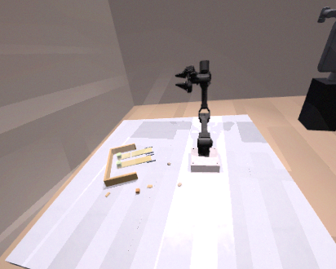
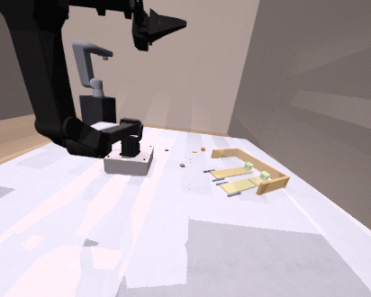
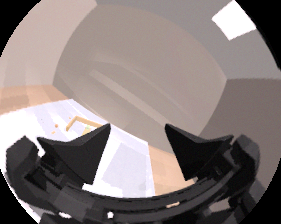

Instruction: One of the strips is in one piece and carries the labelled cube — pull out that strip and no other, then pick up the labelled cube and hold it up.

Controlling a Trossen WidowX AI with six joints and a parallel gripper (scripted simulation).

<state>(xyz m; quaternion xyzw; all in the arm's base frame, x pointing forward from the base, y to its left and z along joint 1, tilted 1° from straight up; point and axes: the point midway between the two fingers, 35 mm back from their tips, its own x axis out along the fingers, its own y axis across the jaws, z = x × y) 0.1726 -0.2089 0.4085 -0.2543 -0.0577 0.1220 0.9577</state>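
Observation:
Two pale yellow strips lie side by side inside a three-sided wooden frame [image 1: 108,168] [image 2: 228,153]. The far strip [image 1: 137,153] [image 2: 228,172] and the near strip [image 1: 136,161] [image 2: 239,184] each carry a small pale green cube at the closed end: one cube [image 1: 118,156] [image 2: 248,166] on the far strip and one cube [image 1: 118,164] [image 2: 264,175] on the near strip. I cannot read any label. My gripper [image 1: 179,80] [image 2: 176,23] [image 3: 138,125] is open and empty, held high in the air above the arm's base, far from the strips.
Several small tan bits [image 1: 138,191] [image 2: 182,165] lie scattered on the white table cover between the frame and the arm's base [image 1: 205,163] [image 2: 128,163]. A second grey arm on a dark block [image 1: 326,103] [image 2: 96,108] stands beyond the table.

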